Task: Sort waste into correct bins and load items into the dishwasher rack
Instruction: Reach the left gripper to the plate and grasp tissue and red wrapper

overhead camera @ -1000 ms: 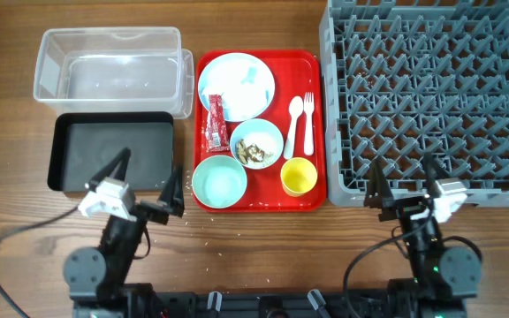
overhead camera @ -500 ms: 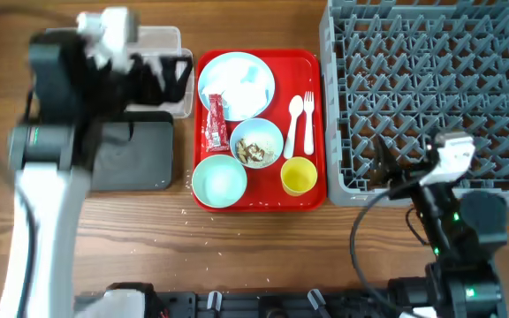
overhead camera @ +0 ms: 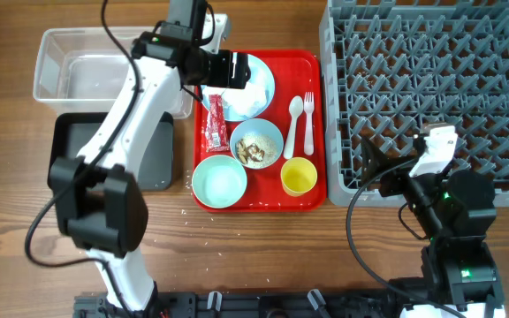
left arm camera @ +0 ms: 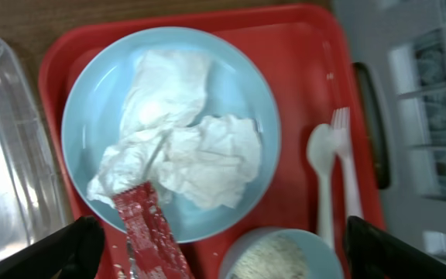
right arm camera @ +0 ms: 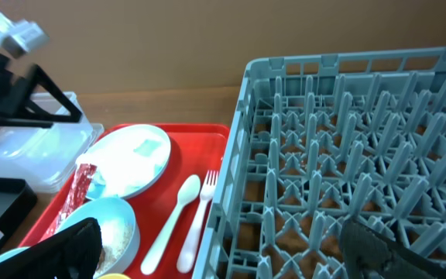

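The left gripper (left arm camera: 223, 254) is wide open, with crumpled white tissue (left arm camera: 184, 147) ahead between its jaws. The right gripper (right arm camera: 223, 260) is open too, the dishwasher rack (right arm camera: 347, 139) ahead of it.

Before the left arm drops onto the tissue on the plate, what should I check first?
1. Left gripper open, empty: ok.
2. Crumpled white tissue exposed on the light blue round plate: ok.
3. Small red printed snack wrapper apart from the tissue: not ok, its end lies against it.
4. Clear plastic rectangular tub empty: ok.
5. Right gripper open, away from the flat red tray: ok.
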You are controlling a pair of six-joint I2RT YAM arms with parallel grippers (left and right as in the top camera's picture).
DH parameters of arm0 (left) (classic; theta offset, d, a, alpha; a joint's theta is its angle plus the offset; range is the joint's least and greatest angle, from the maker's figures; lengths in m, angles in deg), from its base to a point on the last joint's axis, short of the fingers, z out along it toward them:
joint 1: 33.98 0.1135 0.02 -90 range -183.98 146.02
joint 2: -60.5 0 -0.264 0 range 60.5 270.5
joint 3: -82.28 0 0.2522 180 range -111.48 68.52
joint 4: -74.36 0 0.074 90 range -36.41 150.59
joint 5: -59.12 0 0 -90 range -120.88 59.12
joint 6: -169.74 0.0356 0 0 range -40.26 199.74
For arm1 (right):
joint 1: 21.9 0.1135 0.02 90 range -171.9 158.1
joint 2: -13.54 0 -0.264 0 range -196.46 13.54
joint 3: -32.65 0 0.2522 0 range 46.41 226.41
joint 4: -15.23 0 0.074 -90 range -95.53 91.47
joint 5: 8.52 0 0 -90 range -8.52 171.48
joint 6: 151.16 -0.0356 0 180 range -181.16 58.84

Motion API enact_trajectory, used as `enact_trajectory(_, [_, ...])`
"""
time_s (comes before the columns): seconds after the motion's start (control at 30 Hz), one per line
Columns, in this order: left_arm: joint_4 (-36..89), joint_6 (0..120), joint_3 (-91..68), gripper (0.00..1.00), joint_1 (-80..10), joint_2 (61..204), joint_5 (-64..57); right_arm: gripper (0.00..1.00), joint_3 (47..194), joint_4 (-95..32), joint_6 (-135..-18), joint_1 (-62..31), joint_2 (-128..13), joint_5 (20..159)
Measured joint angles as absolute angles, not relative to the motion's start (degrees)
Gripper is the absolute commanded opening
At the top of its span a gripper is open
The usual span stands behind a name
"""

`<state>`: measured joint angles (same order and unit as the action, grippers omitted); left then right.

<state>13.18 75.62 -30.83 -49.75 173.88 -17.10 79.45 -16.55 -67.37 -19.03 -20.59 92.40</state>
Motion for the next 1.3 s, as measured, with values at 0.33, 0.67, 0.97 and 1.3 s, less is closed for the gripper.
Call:
enact_trajectory(0.33, [16.1,71.9,-30.9,0.87,-49.7,184.2,-25.3,1.0,79.5,-18.9,-71.0,-19.0,-20.6,92.5])
enact_trajectory(0.67, [17.7,71.9,-30.9,0.89,-51.7,185.7,-25.8,1.0,79.5,-19.4,-72.7,-19.0,-20.6,92.5])
enact_trajectory(0.97, [20.6,71.8,-30.9,0.47,-52.7,190.3,-26.3,1.0,79.5,-19.7,-72.7,-19.0,-20.6,92.5])
enact_trajectory(1.3, [21.2,71.5,-30.9,0.04,-52.9,190.7,-26.4,1.0,79.5,-20.9,-72.7,-19.0,-21.1,92.5])
